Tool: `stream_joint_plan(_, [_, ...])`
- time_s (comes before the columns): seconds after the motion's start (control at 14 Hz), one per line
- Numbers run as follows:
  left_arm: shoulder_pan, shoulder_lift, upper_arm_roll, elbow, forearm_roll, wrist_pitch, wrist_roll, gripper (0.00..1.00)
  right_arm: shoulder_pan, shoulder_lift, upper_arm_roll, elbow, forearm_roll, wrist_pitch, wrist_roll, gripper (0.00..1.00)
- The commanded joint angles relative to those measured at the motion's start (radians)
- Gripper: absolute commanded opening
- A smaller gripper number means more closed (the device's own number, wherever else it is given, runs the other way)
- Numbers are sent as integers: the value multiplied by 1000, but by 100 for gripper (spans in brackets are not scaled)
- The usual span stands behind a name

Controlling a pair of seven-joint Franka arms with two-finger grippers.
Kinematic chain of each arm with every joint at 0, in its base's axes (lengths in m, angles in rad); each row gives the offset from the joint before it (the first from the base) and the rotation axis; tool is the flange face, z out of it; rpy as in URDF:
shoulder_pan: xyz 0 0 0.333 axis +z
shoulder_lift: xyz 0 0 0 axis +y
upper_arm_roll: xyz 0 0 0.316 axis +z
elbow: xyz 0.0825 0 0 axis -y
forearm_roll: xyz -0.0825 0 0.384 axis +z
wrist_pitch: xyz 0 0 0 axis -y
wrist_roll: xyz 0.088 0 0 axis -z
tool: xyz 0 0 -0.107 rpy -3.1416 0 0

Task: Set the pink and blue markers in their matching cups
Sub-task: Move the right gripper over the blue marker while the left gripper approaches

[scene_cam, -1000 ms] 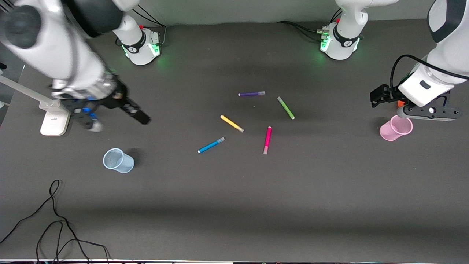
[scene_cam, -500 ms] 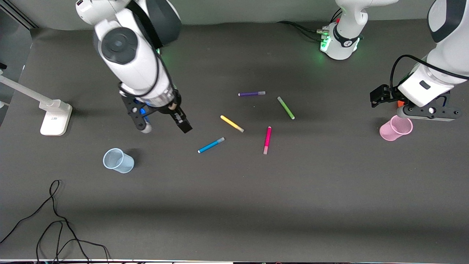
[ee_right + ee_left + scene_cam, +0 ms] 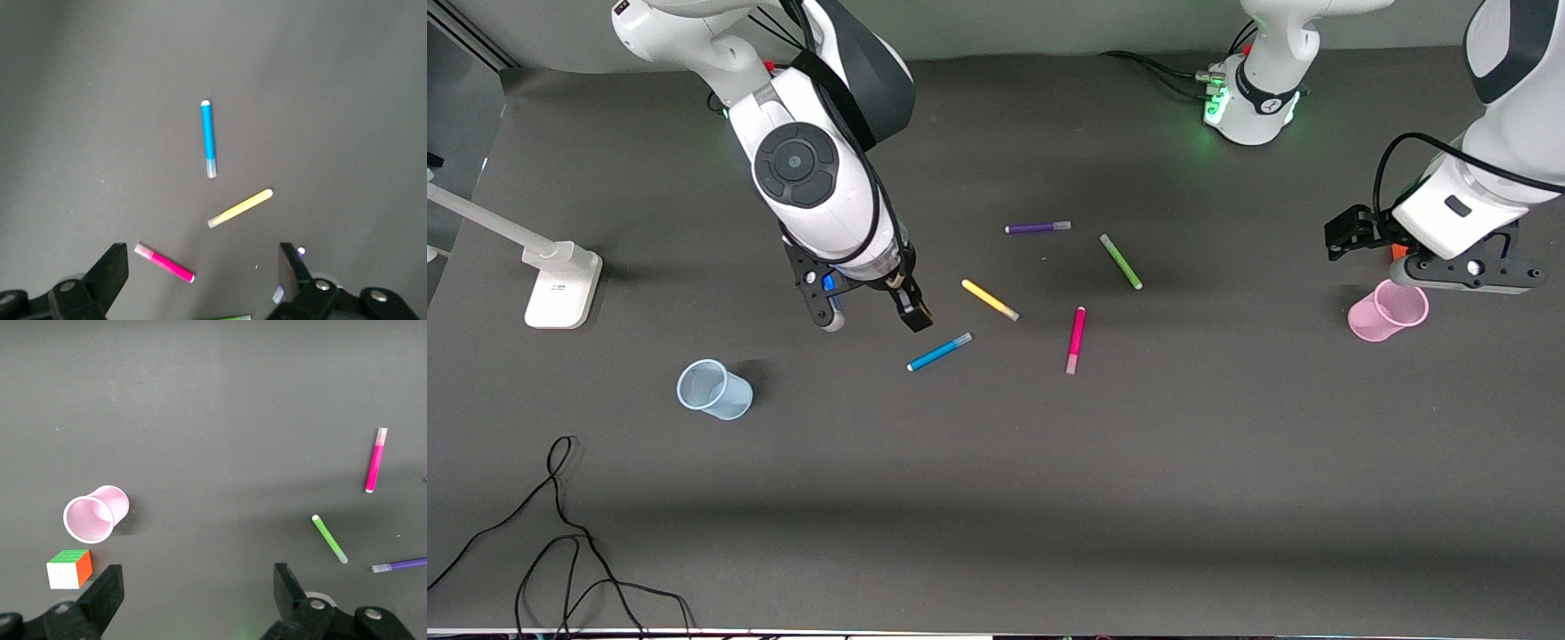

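The blue marker [image 3: 940, 352] lies flat mid-table; it also shows in the right wrist view [image 3: 209, 140]. The pink marker [image 3: 1076, 340] lies beside it toward the left arm's end, and it shows in both wrist views [image 3: 165, 263] [image 3: 375, 460]. The pale blue cup [image 3: 713, 389] stands toward the right arm's end. The pink cup [image 3: 1387, 310] stands at the left arm's end [image 3: 95, 513]. My right gripper [image 3: 871, 316] [image 3: 203, 273] is open and empty over the table next to the blue marker. My left gripper [image 3: 1463, 269] [image 3: 197, 593] is open and empty, waiting above and beside the pink cup.
A yellow marker [image 3: 990, 300], a green marker [image 3: 1120, 261] and a purple marker [image 3: 1038, 228] lie farther from the front camera than the task markers. A colour cube [image 3: 69, 568] sits beside the pink cup. A white lamp base [image 3: 560, 286] and loose cables [image 3: 560, 533] lie at the right arm's end.
My right arm has swung from the right arm's end of the table toward the middle, and is still moving near the blue marker. The left arm, markers and cups have not moved.
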Motion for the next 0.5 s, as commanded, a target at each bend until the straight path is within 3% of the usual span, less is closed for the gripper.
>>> stream_joint_plan(0.0, [2,-2,-2,2,-4,-9,9,100,52,42,-14,24,7,28,65,100])
stream_joint_plan(0.43, [-1,-2,-5,2,-4,-17,0,99,83,75,-17,-132,-42,226,94,100])
